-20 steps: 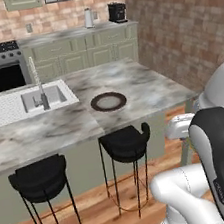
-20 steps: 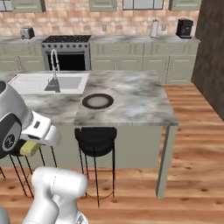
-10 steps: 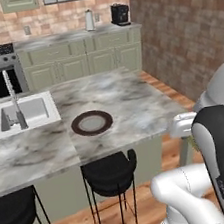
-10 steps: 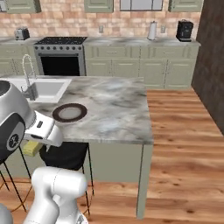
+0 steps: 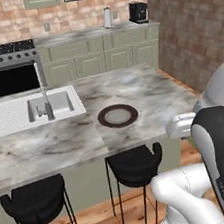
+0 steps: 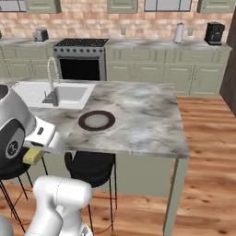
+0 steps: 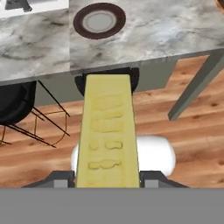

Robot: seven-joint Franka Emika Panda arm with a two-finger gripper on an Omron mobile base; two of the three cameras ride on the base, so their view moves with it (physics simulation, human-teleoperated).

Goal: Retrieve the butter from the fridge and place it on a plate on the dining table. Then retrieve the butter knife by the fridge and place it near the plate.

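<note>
The butter (image 7: 108, 131), a pale-yellow stick, runs up the middle of the hand view with my gripper (image 7: 108, 180) shut on its near end. Its yellow end (image 6: 32, 156) also pokes out under the white hand in the right base view. The gripper hangs over the wooden floor, just off the near edge of the dining table (image 5: 151, 91) (image 6: 147, 122) (image 7: 157, 30). The round dark-brown plate (image 5: 117, 116) (image 6: 96, 120) (image 7: 99, 20) lies on the marbled top, beyond the butter's far end. The fridge and the butter knife are out of view.
Black stools (image 5: 134, 164) (image 6: 90, 168) (image 7: 15, 103) stand under the table's near edge, one right below the plate. A sink with a tap (image 5: 45, 105) (image 6: 60, 94) is set in left of the plate. The stove (image 6: 80, 57) and wall counter lie behind.
The whole picture has shifted in both base views, so the base has driven; the plate now sits more central. The butter stays in the gripper.
</note>
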